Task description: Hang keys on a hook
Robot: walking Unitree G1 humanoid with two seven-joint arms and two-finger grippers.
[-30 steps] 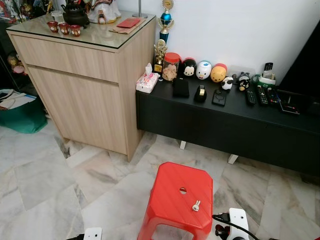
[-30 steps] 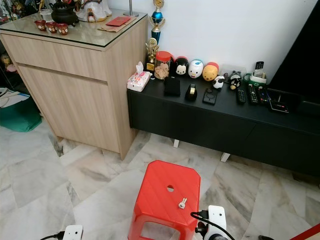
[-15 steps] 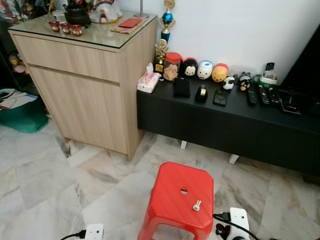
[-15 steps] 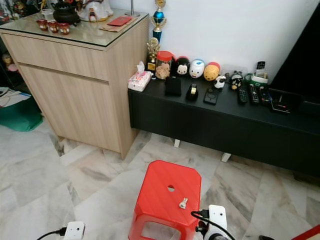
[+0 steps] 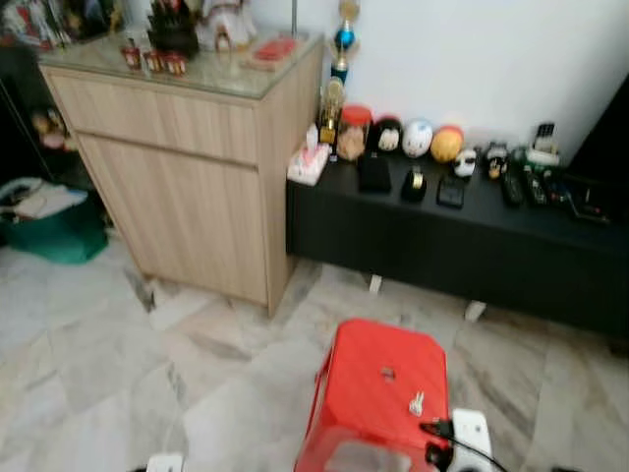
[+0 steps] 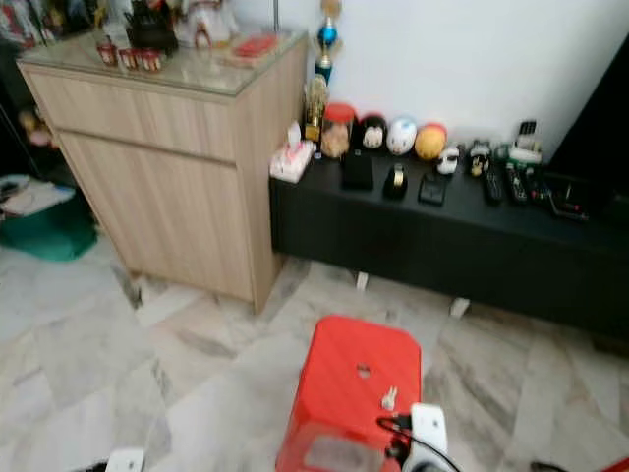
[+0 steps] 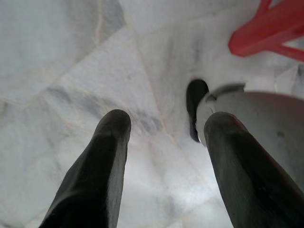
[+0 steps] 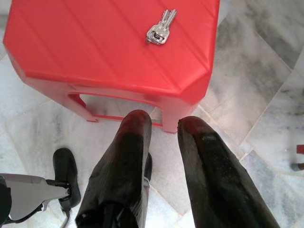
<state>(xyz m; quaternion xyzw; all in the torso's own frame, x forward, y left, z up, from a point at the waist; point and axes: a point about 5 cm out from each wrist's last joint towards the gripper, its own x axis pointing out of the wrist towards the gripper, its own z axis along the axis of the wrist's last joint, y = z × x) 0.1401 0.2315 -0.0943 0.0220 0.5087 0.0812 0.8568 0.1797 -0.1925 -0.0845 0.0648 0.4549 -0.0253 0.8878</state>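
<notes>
Keys (image 8: 161,30) lie flat on the red stool (image 8: 85,42), untouched, while the right end effector (image 8: 164,124) hangs just short of the stool's near edge with fingers parted and the left end effector (image 7: 164,128) hangs open over the marble floor (image 7: 61,57).

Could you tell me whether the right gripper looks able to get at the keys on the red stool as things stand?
Probably yes: the keys lie bare on the red stool, nothing over them, and the right gripper hangs open beside the stool, though it must rise first.
</notes>
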